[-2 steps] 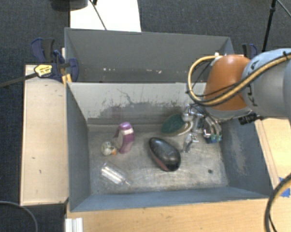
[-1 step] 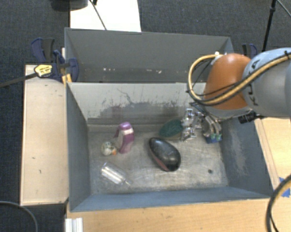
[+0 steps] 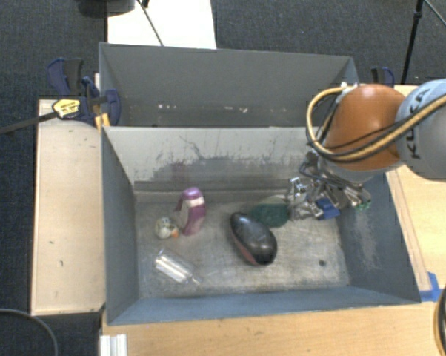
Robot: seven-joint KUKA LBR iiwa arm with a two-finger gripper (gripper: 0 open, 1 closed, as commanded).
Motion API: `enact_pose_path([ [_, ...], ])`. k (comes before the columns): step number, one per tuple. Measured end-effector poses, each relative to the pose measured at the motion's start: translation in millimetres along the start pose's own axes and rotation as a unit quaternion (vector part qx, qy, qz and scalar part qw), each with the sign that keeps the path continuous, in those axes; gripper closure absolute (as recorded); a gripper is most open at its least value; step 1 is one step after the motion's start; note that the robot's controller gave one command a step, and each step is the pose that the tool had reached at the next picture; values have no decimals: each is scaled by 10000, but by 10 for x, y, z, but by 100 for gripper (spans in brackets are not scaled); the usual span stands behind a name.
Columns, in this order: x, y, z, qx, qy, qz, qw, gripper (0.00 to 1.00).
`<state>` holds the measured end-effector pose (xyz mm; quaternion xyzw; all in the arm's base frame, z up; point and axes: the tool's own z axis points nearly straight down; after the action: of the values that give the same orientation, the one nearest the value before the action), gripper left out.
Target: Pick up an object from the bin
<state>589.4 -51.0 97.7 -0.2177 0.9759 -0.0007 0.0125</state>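
Observation:
My gripper [image 3: 303, 197] hangs low over the right back part of the bin floor, under the arm's orange cover. Its metal tip sits right beside a flat dark green thing [image 3: 270, 214], at that thing's right end; whether they touch I cannot tell. Just left and in front of the green thing lies a black oval thing with a reddish edge [image 3: 253, 239], like a computer mouse. A small blue piece [image 3: 327, 211] shows at the gripper's right side; whether it is loose I cannot tell.
Further left lie a purple bottle-shaped thing [image 3: 192, 208], a small pale round thing [image 3: 165, 228] and a clear plastic piece [image 3: 172, 266] near the front left. The bin's sloping walls rise close behind and right of the gripper.

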Motion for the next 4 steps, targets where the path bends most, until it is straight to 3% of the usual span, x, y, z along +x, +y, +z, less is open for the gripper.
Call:
enact_pose_path([
  [1, 231, 85, -1584, -22, 71, -1484, 9889, 100],
  [2, 241, 92, -1548, -49, 98, -1468, 9891, 0],
  [3, -254, 639, -6, -82, 116, -1855, 9825, 0],
  [4, -259, 609, -57, -57, 92, -1829, 9831, 100],
])
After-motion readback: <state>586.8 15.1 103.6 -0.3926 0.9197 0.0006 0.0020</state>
